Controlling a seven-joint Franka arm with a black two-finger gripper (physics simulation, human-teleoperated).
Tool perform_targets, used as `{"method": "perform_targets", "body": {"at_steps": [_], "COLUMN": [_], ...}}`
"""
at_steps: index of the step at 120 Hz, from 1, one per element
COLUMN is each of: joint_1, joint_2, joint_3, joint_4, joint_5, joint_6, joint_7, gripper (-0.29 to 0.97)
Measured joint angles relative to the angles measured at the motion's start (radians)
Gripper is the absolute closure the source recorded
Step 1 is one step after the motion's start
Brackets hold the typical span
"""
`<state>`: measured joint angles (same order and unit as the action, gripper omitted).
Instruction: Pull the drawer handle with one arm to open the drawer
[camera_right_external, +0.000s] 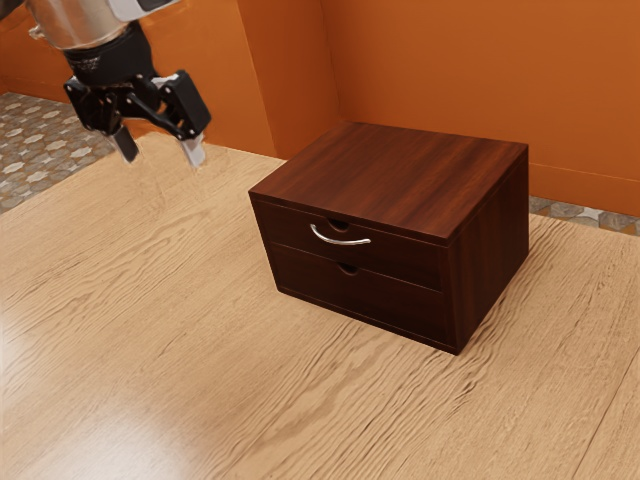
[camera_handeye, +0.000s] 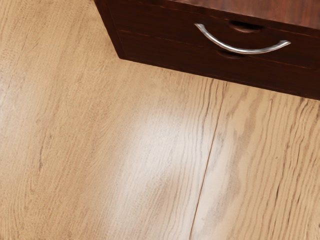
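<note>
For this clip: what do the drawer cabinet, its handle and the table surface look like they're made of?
Drawer cabinet: dark reddish-brown wood or veneer, fine streaked grain, satin sheen. Handle: probably polished metal, silver with bright highlights along the curve. Table: light oak-like wood planks, bold grain, glossy glare patch.

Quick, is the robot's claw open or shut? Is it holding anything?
Gripper: open, holding nothing, up above the table and apart from the drawer handle.

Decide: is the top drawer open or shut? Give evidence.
Shut: the drawer sits flush in the cabinet; the gripper hangs apart from its handle.
</note>
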<state>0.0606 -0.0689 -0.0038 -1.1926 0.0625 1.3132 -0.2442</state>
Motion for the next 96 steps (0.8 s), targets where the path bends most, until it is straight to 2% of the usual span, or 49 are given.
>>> {"method": "perform_targets", "body": {"at_steps": [19, 32, 52, 73, 82, 96], "joint_1": [-0.033, -0.065, -0.087, -0.04, -0.029, -0.028], "joint_2": [0.042, 0.093, 0.102, -0.108, -0.147, -0.164], "joint_3": [-0.037, -0.043, -0.044, -0.018, -0.013, -0.013], "joint_4": [0.048, 0.038, -0.003, -0.478, -0.588, -0.661], "joint_5": [-0.014, -0.018, -0.019, -0.069, -0.087, -0.101], "joint_6": [0.0, 0.033, 0.104, 0.358, 0.472, 0.612], "joint_7": [-0.3, -0.48, -0.699, -0.872, -0.931, -1.007], "gripper": [0.0, 0.0, 0.0, 0.0, 0.0, 0.0]}}
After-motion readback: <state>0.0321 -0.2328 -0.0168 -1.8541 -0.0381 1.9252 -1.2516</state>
